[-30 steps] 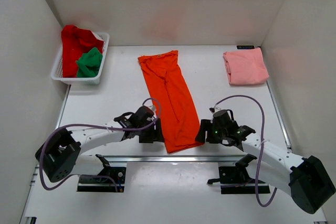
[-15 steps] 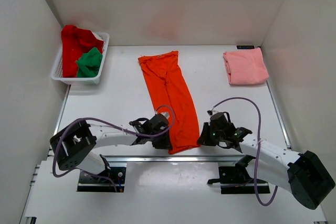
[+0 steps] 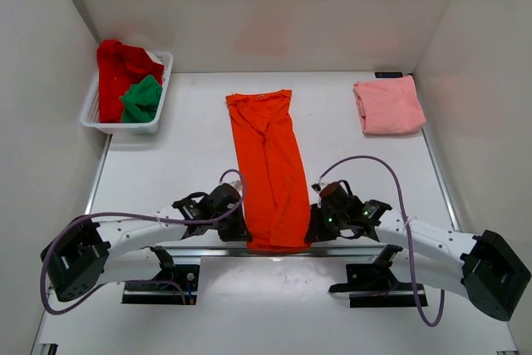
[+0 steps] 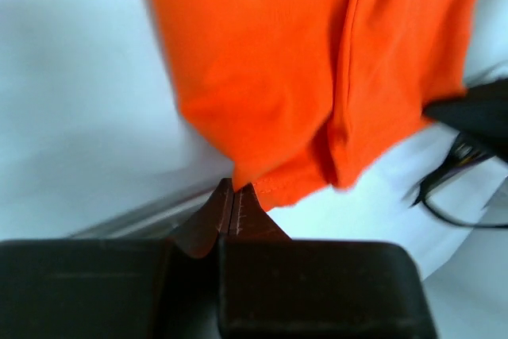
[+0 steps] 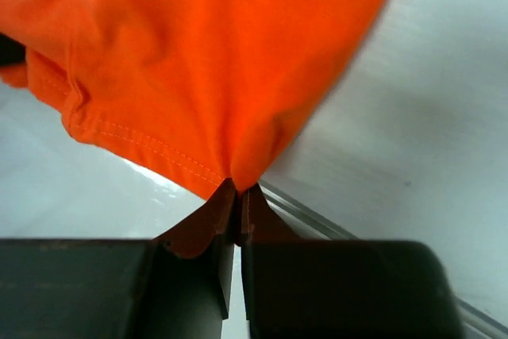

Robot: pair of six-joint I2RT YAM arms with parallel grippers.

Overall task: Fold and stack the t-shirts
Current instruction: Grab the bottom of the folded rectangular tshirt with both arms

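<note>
Orange t-shirt [image 3: 268,168]: narrow strip, left pincer [image 4: 234,198] & right pincer [image 5: 238,194] clamped on its near hem. Pink t-shirt [image 3: 388,106] folded; red t-shirt [image 3: 115,68], green t-shirt [image 3: 141,97] unfolded in basket [image 3: 125,127].

Pinched the near corners of the orange shirt [image 3: 268,168] with the left gripper [image 3: 243,234] and right gripper [image 3: 310,234]; pulled it nearer and straight.

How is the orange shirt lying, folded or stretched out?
Stretched out: the orange shirt forms a long narrow strip; left gripper and right gripper pinch its near corners.
</note>
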